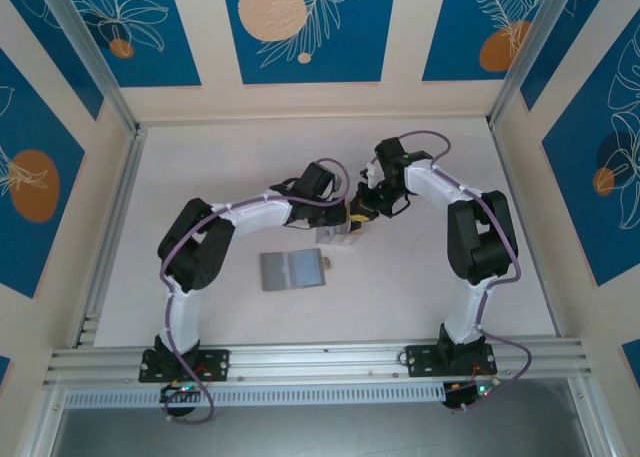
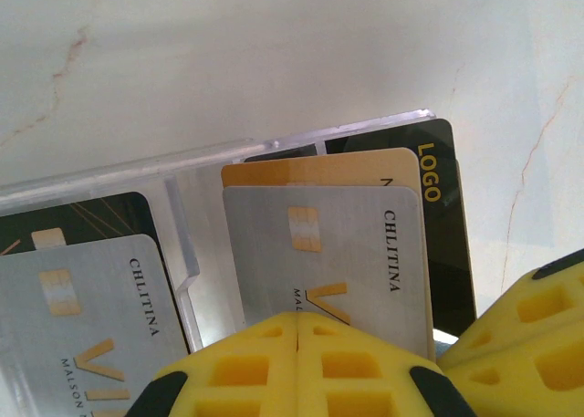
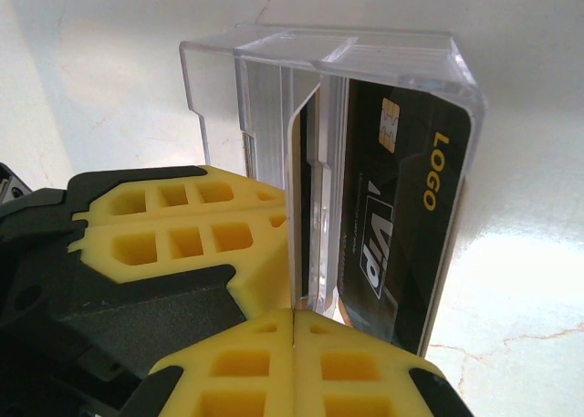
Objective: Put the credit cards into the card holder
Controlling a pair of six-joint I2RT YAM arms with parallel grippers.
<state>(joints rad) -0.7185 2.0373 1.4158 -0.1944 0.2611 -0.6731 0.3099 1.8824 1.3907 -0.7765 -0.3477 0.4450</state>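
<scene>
A clear plastic case holds the credit cards: a silver card in front, a gold one behind it and a black "LOGO" card at the back. My left gripper is shut at the case's near wall, its fingertips against the silver card's face. My right gripper is shut, and a light card's thin edge runs into its seam. Both grippers meet mid-table, the left gripper and the right gripper at the case. The grey card holder lies flat on the table just in front of them.
The pale table is bounded by aluminium rails at the left and along the near edge. Patterned blue walls stand on three sides. Another silver card face shows through the clear case at the left.
</scene>
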